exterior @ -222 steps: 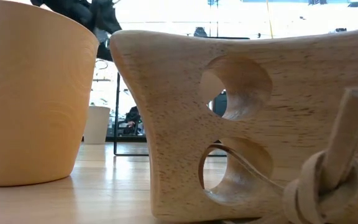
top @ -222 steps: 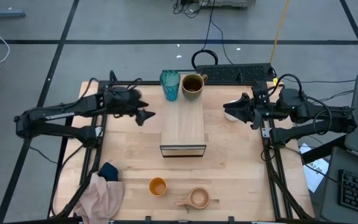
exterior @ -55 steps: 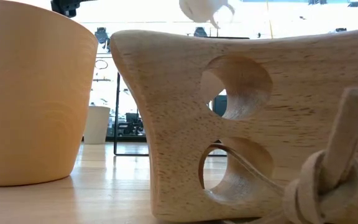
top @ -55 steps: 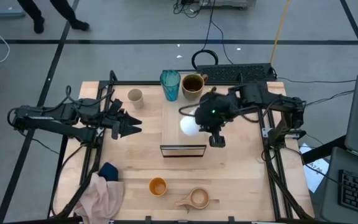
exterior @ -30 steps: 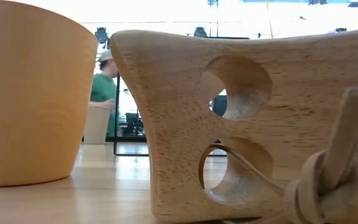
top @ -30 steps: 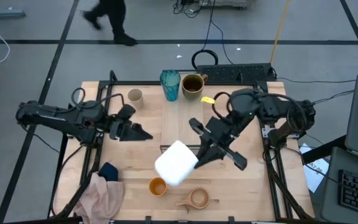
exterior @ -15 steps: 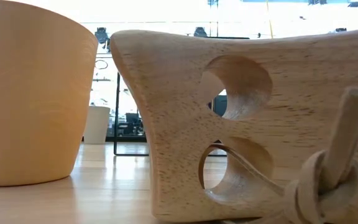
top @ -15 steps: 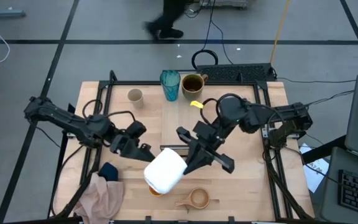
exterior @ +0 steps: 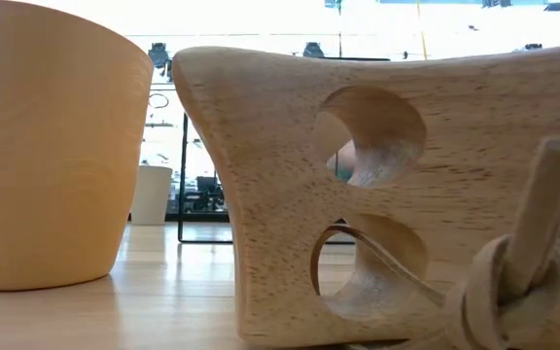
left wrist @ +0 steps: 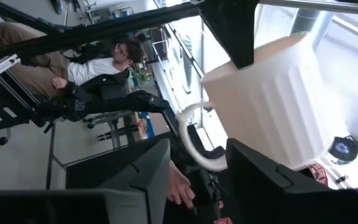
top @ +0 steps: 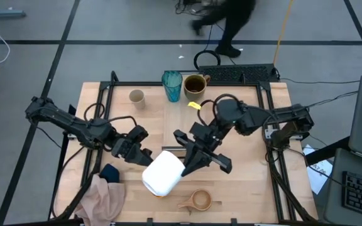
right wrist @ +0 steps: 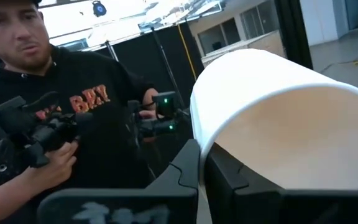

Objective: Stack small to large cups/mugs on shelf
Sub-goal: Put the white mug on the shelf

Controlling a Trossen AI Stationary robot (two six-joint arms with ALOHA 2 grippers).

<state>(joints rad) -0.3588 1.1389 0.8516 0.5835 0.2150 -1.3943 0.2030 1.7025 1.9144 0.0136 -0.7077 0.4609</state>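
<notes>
Wooden bench [top: 244, 179] carries five cups resting. Two stand at its far edge, the teal tumbler [top: 172, 85] just beside the olive-brown mug [top: 195, 85]; one small beige cup [top: 136, 97] sits toward the far left corner; the tan handled cup [top: 199, 200] sits at the near edge, the orange cup [exterior: 52, 146] beside it. A sixth, the white mug [top: 163, 174], is raised near the shelf's [top: 176, 149] near end, its rim pinched by the right hand [right wrist: 201, 177]. The left hand [left wrist: 197, 168] straddles its handle, partly parted. One person [right wrist: 55, 106] walks past behind.
</notes>
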